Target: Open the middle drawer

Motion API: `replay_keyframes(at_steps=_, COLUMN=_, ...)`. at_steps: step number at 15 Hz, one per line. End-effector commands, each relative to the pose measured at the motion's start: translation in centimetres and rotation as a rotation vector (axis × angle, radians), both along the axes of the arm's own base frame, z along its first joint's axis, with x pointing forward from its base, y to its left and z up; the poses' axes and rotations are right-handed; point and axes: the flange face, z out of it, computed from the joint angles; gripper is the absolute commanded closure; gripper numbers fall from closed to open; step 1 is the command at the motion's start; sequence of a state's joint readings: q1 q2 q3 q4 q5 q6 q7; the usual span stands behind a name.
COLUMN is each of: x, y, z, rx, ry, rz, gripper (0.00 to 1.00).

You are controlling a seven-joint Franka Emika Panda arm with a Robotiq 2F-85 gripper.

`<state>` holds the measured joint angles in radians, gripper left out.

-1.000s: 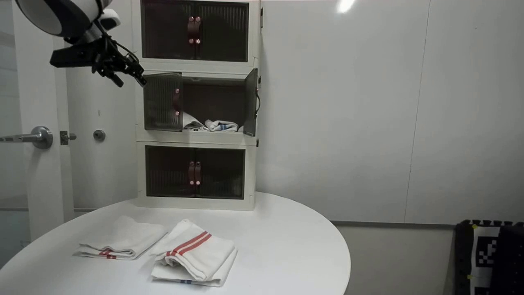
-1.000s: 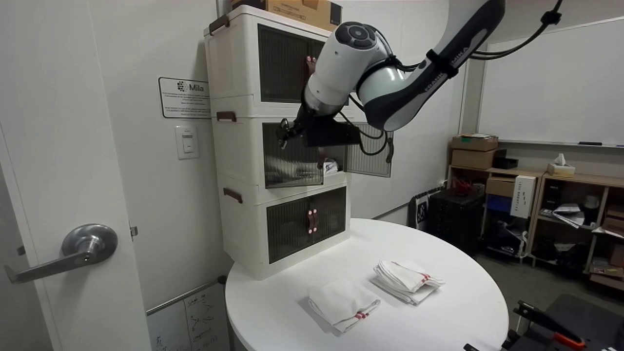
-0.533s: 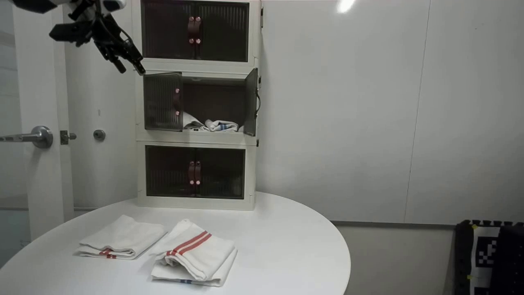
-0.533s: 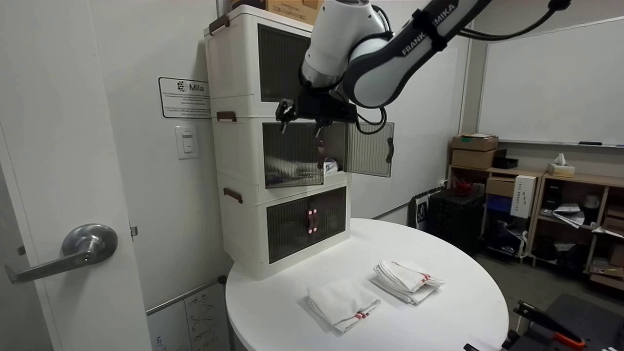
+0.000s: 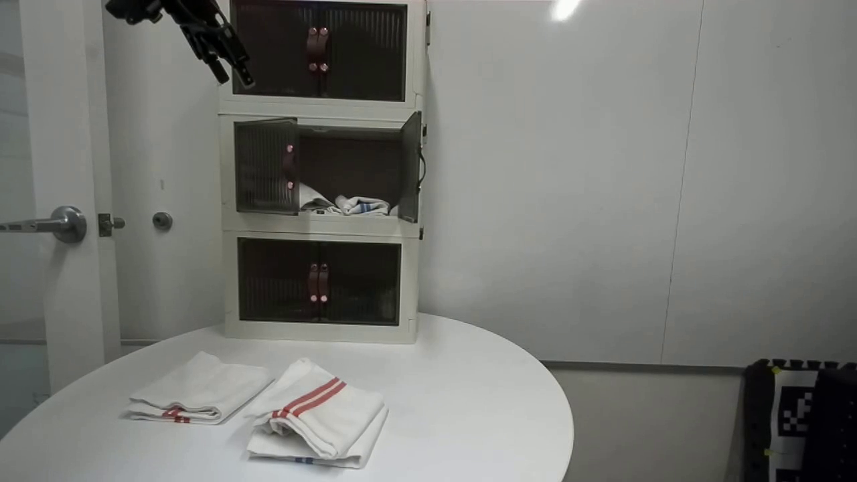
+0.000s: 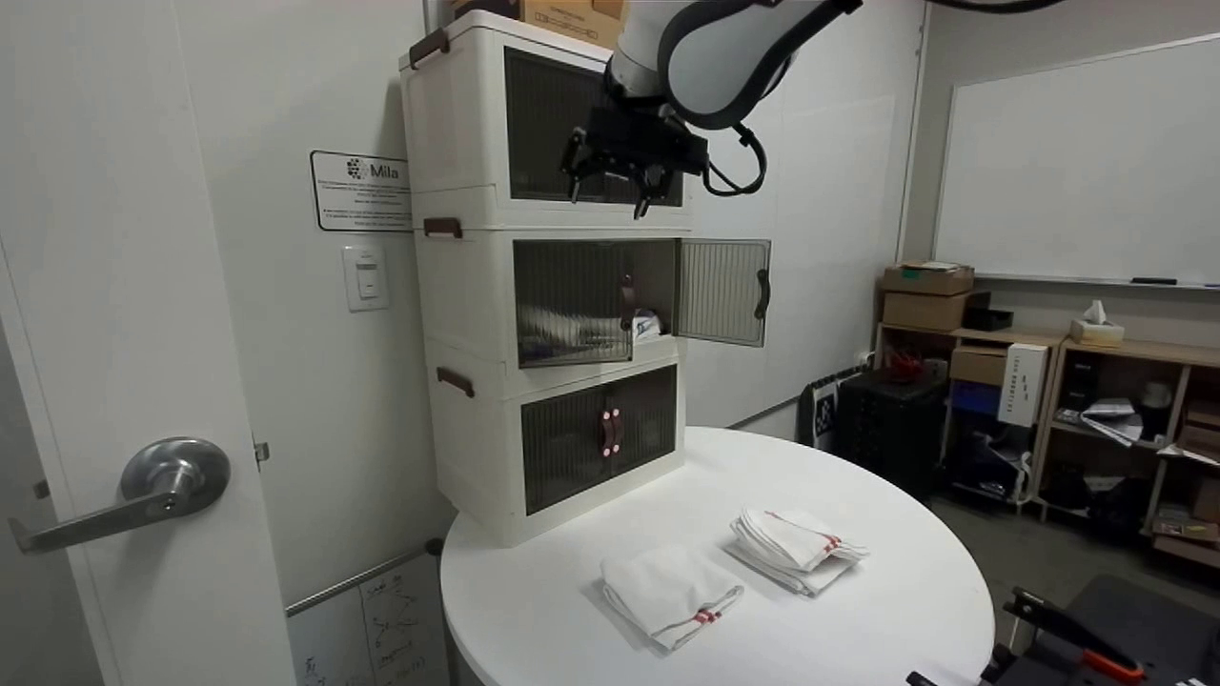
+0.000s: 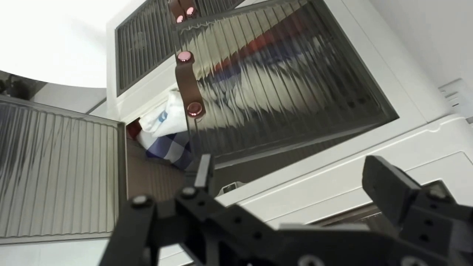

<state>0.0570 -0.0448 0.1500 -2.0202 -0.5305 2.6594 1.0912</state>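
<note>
White cabinet [image 5: 321, 224], three stacked units. Clock read in an exterior view from the middle compartment [image 5: 348, 164], the task's item, standing open at the cabinet's centre.

Fittings: nine o'clock door [image 5: 261, 167], ajar; three o'clock door [image 5: 410, 167], swung wide.

Contents: white cloth [image 5: 313, 199] toward seven, partly behind the nine o'clock door; blue-striped cloth [image 5: 363, 205] between four and five.

Upper compartment [image 5: 274, 50], twelve o'clock, and lower compartment [image 5: 278, 281], six o'clock: doors closed, contents not legible through the dark panes. Cardboard box [image 6: 572, 21] on the cabinet top, contents hidden.

Round table [image 5: 482, 375] beneath, rim running out between four and five. Upon it: folded towel [image 5: 201, 385], red-marked, seven o'clock; towel pile [image 5: 328, 408], red-striped uppermost, six o'clock, just beside the former.

Gripper [image 5: 236, 80], between ten and eleven: fingers [image 7: 388, 184] spread well apart, open space between them. In both exterior views the tips sit above the nine o'clock door's upper edge, a gap showing.

Open room: between the two doors' free edges. Room door [image 5: 67, 154] at nine, apart from the cabinet; wall [image 5: 602, 167] at three.
</note>
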Motion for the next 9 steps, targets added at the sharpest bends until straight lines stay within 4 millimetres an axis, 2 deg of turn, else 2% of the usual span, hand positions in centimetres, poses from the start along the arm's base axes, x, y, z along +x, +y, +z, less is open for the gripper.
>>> replay_keyframes(at_steps=1, x=0.0, y=0.0, z=-0.1, rx=0.000, ry=0.001, rz=0.000, gripper=0.00)
replay_keyframes(at_steps=2, x=0.1, y=0.2, z=-0.2, rx=0.016, ry=0.043, rz=0.022, gripper=0.00)
replay_keyframes(at_steps=3, x=0.2, y=1.7, z=-1.4, rx=0.048, ry=0.124, rz=0.074, gripper=0.00)
replay_keyframes(at_steps=6, x=1.9, y=3.8, z=-1.4, rx=0.139, ry=0.177, rz=0.187, gripper=0.00)
replay_keyframes(at_steps=9, x=3.6, y=5.8, z=0.7, rx=0.237, ry=0.233, rz=0.328, gripper=0.00)
